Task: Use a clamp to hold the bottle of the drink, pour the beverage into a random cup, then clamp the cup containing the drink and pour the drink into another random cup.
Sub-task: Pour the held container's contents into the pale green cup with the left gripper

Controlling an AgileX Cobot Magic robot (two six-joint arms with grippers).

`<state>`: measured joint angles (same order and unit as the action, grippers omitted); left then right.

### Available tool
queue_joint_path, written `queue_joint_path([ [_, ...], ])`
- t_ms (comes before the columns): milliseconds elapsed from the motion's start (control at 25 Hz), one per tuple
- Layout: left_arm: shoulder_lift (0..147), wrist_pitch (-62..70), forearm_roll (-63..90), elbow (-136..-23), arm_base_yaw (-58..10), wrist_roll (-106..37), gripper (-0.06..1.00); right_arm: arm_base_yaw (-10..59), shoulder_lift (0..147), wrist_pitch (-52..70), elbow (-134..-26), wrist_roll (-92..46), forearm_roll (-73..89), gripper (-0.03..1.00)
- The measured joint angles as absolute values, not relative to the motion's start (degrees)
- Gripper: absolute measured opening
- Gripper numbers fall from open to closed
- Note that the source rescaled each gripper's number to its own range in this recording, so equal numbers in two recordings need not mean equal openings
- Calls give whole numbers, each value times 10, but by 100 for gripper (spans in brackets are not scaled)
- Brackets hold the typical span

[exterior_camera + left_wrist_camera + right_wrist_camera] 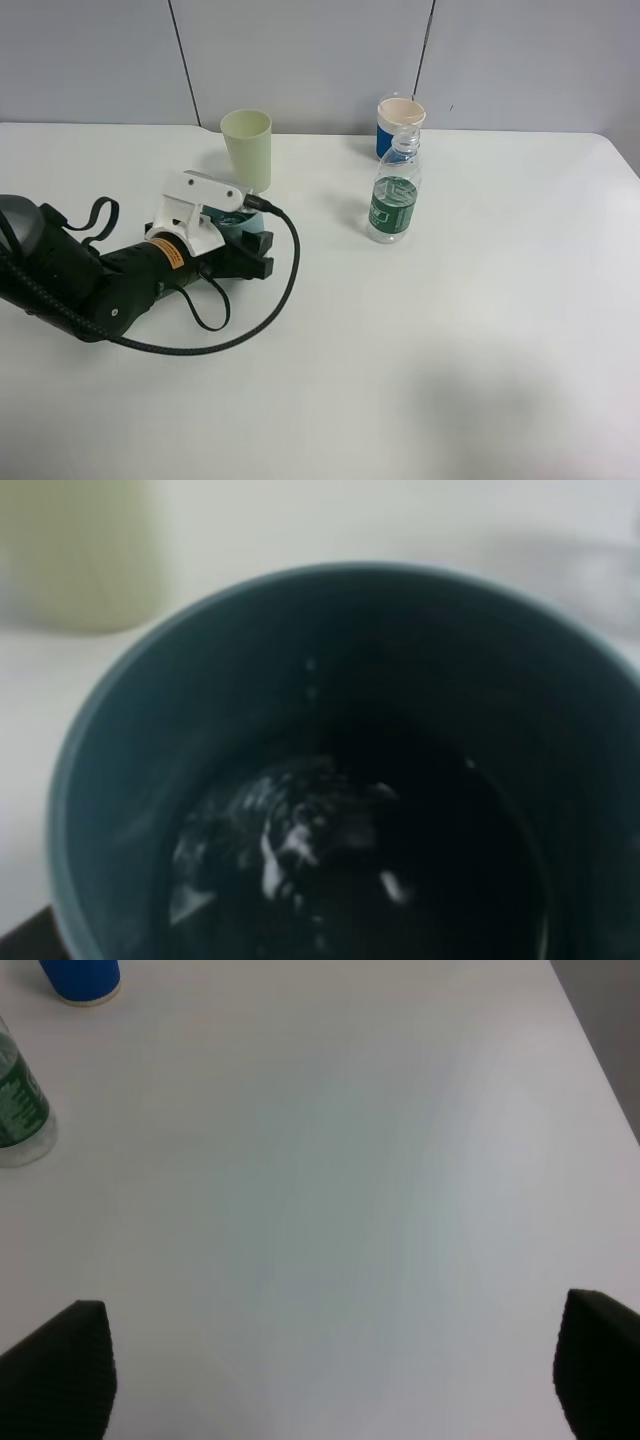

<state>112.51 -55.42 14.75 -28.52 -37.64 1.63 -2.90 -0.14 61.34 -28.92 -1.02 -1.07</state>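
Teal cup clamped, left half of counter.
Left fingers shut on teal cup, liquid inside; pale green cup just behind. Water bottle, blue cup near back edge. Right fingers wide apart, empty.

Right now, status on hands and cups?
Left hand shut on teal cup, drink inside. Right hand open over table. Green cup close by, nothing blocking.

Open table right of upright bottle
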Motion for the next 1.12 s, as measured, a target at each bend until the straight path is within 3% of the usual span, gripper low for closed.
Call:
queue_joint_path([
  [240,1078,-534,292,-284,-376,-63,2,-29,-1,613,-289,-10,-11,70],
  [480,1033,-512,435,-312,-358,-251,2,-29,-1,613,-289,-10,-11,70],
  [1120,1025,-373,376,-431,-199,-362,2,-29,-1,613,-289,-10,-11,70],
])
